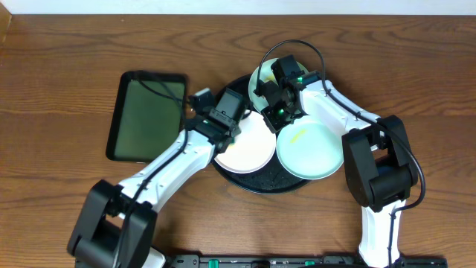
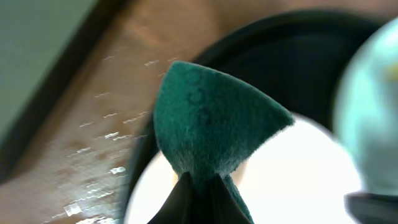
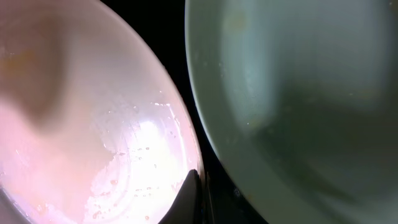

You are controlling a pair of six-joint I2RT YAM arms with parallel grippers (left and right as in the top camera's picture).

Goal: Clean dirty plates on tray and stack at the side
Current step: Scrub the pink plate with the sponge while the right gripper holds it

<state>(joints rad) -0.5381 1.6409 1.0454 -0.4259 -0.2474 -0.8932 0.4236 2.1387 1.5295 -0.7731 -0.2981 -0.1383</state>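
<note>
Landmark: the round black tray, in the middle of the wooden table.
White plate: it lies inside the tray, on the left half of the floor. In the left wrist view it looks bright and clean.
Mint plate, first: it is on the right side of the tray, with its outer edge over the tray's rim. A yellowish smear shows on it. It is just beside the white plate, and a dark strip of tray shows between them.
Mint plate, second: it is at the far edge of the tray and is partly hidden under the right arm. I cannot tell whether it lies flat or is raised.
Left gripper: it is above the left part of the tray, over the white plate. The jaws are closed on a green scouring pad, which stands up from the fingers.
Right gripper: it is above the middle of the tray, low over the gap between the white plate and the first mint plate. The jaws are closed together. I cannot tell whether they pinch anything.
Rectangular tray: it is on the table to the left of the round tray, apart from it, with a dark green floor.
</note>
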